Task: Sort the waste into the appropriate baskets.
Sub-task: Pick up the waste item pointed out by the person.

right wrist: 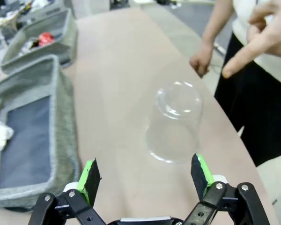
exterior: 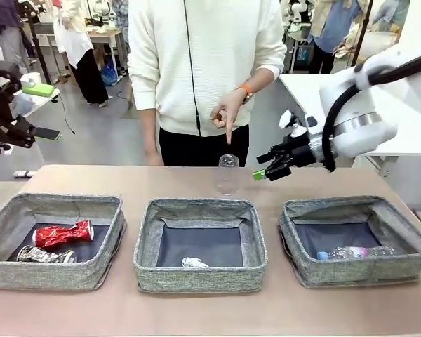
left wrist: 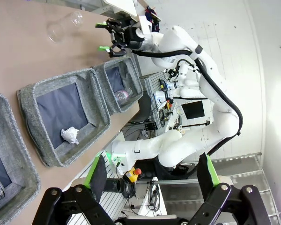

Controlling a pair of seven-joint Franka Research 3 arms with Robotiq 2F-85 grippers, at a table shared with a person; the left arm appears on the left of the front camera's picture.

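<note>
1. Right claw point(right wrist: 143, 180) stands with fingers apart, just short of the cup point(right wrist: 174, 123).
2. Cup sits upside down on the worktop point(exterior: 126, 179), behind the middle basket point(exterior: 200, 242).
3. Likely light, thin, slippery, crushable: grip mid-wall gently.

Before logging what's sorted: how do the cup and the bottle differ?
The cup stands upside down on the table, outside the bins; the bottle lies on its side in the right bin. The bottle has a blue cap; the cup has none. Both are clear plastic.
</note>
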